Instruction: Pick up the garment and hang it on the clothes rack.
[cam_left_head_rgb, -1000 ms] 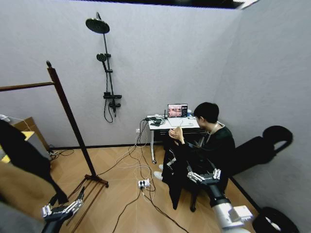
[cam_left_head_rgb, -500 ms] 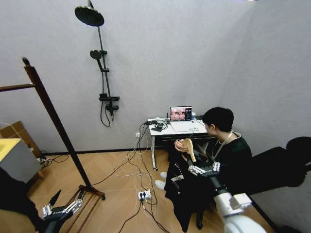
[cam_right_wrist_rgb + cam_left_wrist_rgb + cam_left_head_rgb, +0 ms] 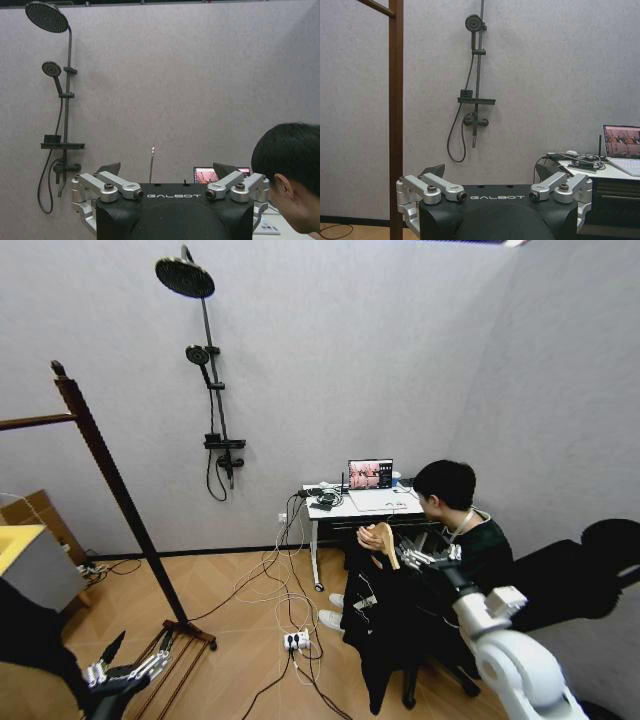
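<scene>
1. The right gripper (image 3: 428,558) is reaching out at chest height toward a seated person, its fingers spread apart and holding nothing; in the right wrist view the two dark fingertips (image 3: 111,168) are standing wide apart with a thin metal hanger hook (image 3: 151,164) rising between them.
2. The garment (image 3: 385,625) is hanging just beside and slightly to the left of that gripper, draped on a light wooden hanger (image 3: 386,545) that the person's hand (image 3: 369,537) is holding up from the far side.
3. The garment's long axis is running straight down toward the floor, with the hanger sloping across its top and the hook pointing up, so the grip seems to call for closing near the hanger's neck.
4. The right gripper is much the nearer of the two.
5. The left gripper (image 3: 128,671) is waiting a little above desk height, its fingers also parted and empty, with the upright post of the clothes rack (image 3: 112,485) in front of it.
6. The clothes rack is standing well apart from the garment, off to the robot's left, its rail running out of view on that side.
</scene>
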You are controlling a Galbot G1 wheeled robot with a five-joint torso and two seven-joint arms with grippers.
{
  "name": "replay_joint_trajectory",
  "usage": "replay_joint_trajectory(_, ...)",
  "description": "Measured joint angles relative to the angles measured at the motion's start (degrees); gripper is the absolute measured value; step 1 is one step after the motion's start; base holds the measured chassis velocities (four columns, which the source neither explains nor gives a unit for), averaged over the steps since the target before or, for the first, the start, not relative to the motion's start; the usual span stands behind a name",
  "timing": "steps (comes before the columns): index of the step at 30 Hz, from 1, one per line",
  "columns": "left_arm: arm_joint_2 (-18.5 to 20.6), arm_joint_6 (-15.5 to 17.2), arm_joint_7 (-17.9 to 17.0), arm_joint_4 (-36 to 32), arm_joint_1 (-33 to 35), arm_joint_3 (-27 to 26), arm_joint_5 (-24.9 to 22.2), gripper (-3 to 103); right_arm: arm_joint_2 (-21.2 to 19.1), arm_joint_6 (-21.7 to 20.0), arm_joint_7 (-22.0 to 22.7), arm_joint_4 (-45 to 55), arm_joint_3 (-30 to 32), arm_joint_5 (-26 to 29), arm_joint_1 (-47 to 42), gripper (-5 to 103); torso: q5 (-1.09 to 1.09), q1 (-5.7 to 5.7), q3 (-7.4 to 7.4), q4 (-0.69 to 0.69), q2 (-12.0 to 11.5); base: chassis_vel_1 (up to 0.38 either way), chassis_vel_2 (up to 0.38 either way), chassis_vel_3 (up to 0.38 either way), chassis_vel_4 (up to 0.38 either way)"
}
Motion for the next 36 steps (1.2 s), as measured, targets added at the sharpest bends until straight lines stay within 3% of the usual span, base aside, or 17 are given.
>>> replay_joint_trajectory(8, 0.00, 0.00, 0.01, 0.00, 0.00, 0.00, 0.00, 100, -0.51, -2.62, 1.21, -4.96, -4.36, 1.74, 5.60, 100, 0.00, -0.01, 0.00, -0.01, 0.00, 0.000, 0.000, 0.000, 0.000)
replay_joint_trajectory(20, 0.00, 0.00, 0.00, 0.00, 0.00, 0.00, 0.00, 100, 1.22, -3.08, 1.62, -14.25, -11.57, 1.65, 13.07, 103, -0.01, -0.01, 0.00, -0.01, 0.00, 0.000, 0.000, 0.000, 0.000)
replay_joint_trajectory(25, 0.00, 0.00, 0.00, 0.00, 0.00, 0.00, 0.00, 100, 2.72, -2.13, 0.74, -16.75, -12.48, 0.48, 14.41, 88, 0.00, -0.01, 0.00, -0.01, 0.00, 0.000, 0.000, 0.000, 0.000)
replay_joint_trajectory(30, 0.00, 0.00, 0.00, 0.00, 0.00, 0.00, 0.00, 100, 3.40, -1.40, -0.09, -17.14, -12.07, -0.07, 14.10, 66, -0.01, -0.02, 0.00, -0.02, 0.00, 0.000, 0.000, 0.000, 0.000)
replay_joint_trajectory(32, 0.00, 0.00, 0.00, 0.00, 0.00, 0.00, 0.00, 100, 3.37, -1.40, -0.09, -17.01, -11.95, -0.07, 14.02, 66, 0.00, -0.01, -0.01, -0.02, 0.00, 0.000, 0.000, 0.000, 0.000)
replay_joint_trajectory(33, 0.00, 0.00, 0.00, 0.00, 0.00, 0.00, 0.00, 100, 3.28, -1.40, -0.09, -16.76, -11.70, -0.08, 13.86, 55, -0.01, -0.02, -0.01, -0.02, 0.00, 0.000, 0.000, 0.000, 0.000)
replay_joint_trajectory(36, 0.00, 0.00, 0.00, 0.00, 0.00, 0.00, 0.01, 100, 3.21, -1.39, -0.08, -16.33, -11.41, -0.08, 13.56, 50, 0.00, -0.02, -0.01, -0.01, 0.00, 0.000, 0.000, 0.000, 0.000)
